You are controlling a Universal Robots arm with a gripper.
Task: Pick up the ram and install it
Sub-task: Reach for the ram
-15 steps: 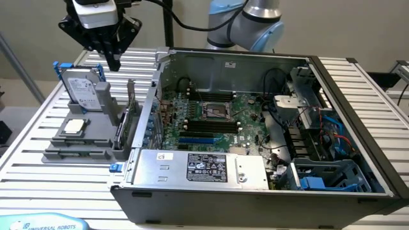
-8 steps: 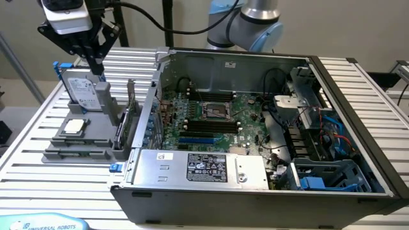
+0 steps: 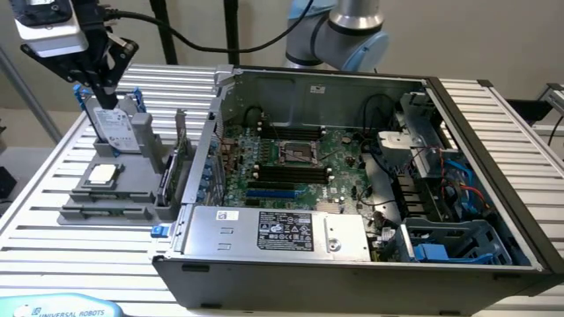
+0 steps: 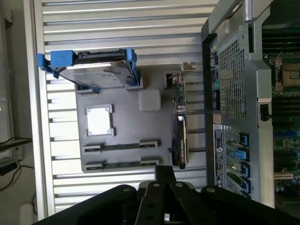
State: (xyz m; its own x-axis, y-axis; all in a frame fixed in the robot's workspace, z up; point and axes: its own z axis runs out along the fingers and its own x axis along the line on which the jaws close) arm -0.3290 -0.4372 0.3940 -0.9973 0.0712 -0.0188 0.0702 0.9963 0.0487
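Two ram sticks lie edge-up in the front slots of a grey holder [image 3: 79, 214]; they are thin green strips [image 3: 113, 212] [image 3: 111, 196]. In the wrist view the same ram sticks [image 4: 123, 145] [image 4: 123, 163] sit in the holder's two long grooves, well below my fingertips. My gripper [image 3: 105, 100] hangs high over the holder, in front of the hard drive, well clear of the ram. Its black fingers [image 4: 164, 171] look pressed together with nothing between them. The motherboard's black memory slots [image 3: 291, 173] lie inside the open case.
The holder also carries a blue-framed hard drive [image 3: 119, 129], a square silver processor [image 3: 102, 173] and an upright expansion card [image 3: 176, 165]. The open computer case [image 3: 352, 264] stands on the exterior view's right of it, its wall next to the card. The slatted table [image 3: 53, 264] surrounds both.
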